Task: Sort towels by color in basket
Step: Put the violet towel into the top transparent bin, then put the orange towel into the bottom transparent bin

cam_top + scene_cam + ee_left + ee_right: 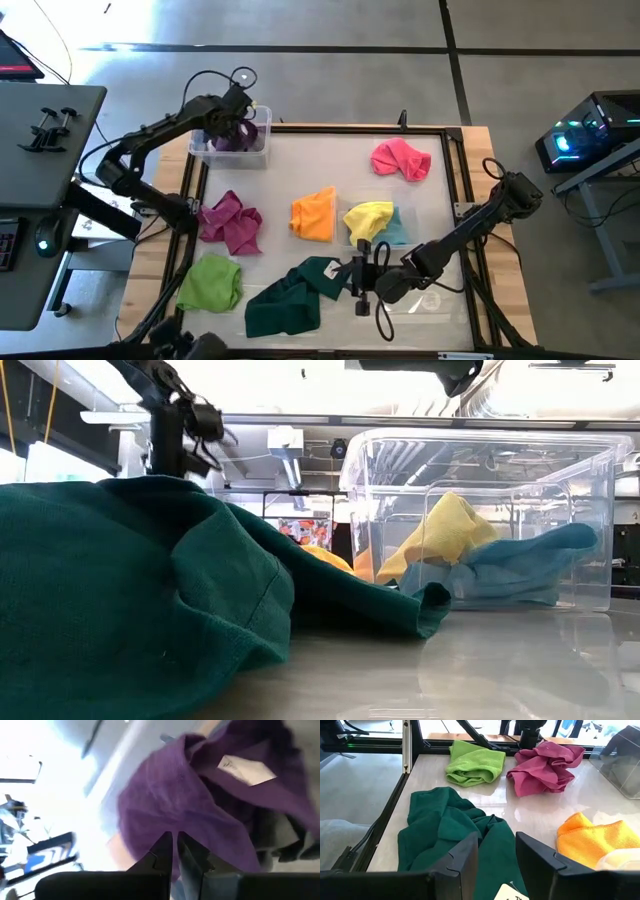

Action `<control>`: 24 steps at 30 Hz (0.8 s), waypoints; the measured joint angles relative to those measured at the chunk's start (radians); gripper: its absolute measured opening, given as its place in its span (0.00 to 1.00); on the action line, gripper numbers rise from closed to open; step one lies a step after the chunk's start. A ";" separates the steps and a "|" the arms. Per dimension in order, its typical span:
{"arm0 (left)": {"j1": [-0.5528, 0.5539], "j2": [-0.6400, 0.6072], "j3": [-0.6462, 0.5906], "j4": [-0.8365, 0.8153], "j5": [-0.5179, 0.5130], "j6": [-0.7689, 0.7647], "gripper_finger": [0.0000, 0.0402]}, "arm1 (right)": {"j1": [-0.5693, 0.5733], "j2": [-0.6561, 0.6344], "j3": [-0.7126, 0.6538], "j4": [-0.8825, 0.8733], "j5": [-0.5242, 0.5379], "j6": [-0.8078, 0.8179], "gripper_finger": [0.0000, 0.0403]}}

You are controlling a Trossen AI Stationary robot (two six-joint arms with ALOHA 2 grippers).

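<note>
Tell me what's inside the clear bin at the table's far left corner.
The clear bin holds a purple towel, with the left gripper shut above it. Whatever lies beneath that towel is covered.

The left gripper has its two dark fingers pressed nearly together, closed on nothing, above the purple towel. The towel bunches beyond the fingers. A white label is sewn to the towel, on its side away from the fingers.
</note>
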 joint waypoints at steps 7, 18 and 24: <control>-0.140 -0.229 0.000 -0.073 0.036 -0.109 0.03 | -0.011 0.000 0.000 0.069 -0.017 -0.088 0.32; -0.761 -0.478 0.000 -0.051 0.098 -0.410 0.03 | -0.024 0.078 0.001 0.349 -0.096 -0.407 0.32; -1.065 -0.500 -0.127 -0.018 -0.016 -0.573 0.03 | -0.077 0.158 0.176 0.213 -0.074 -0.422 0.32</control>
